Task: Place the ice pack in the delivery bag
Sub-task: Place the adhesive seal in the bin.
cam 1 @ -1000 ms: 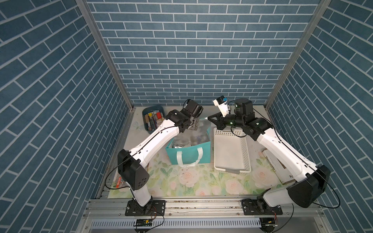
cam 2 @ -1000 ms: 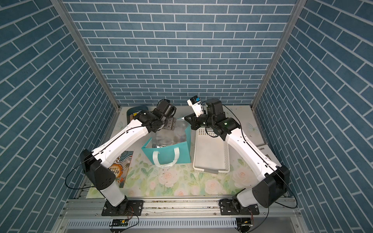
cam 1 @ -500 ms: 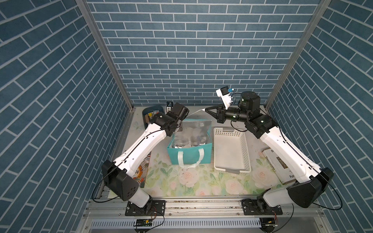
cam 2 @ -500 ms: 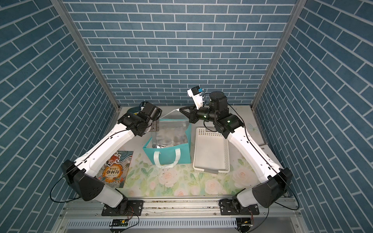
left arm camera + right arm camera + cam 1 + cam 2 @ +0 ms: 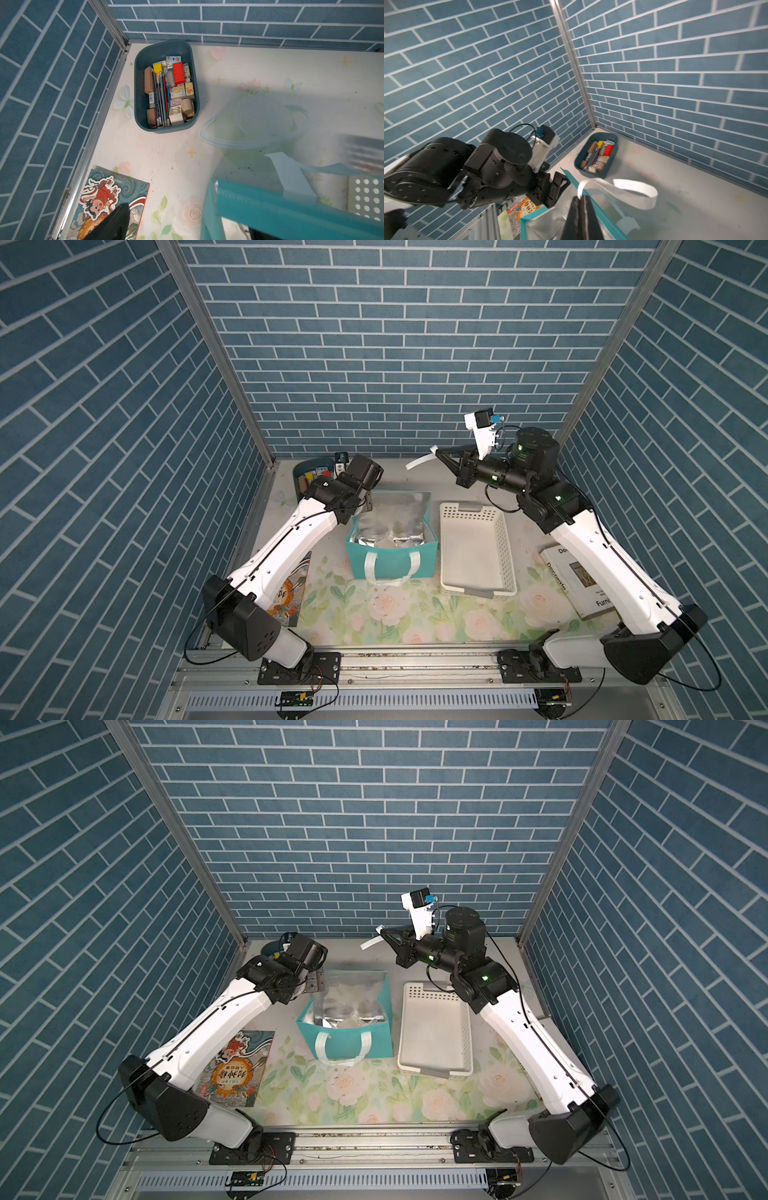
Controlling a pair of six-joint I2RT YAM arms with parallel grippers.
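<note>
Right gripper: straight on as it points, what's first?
Probably the brick wall near the back corner, passing above the dark-blue bin. The right gripper is shut on the white strap handle; the left arm's wrist sits close beside that line. Depth unclear.

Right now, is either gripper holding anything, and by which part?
The right gripper is shut on the loop of the white strap handle of the delivery bag. The left gripper is open and holds nothing.
</note>
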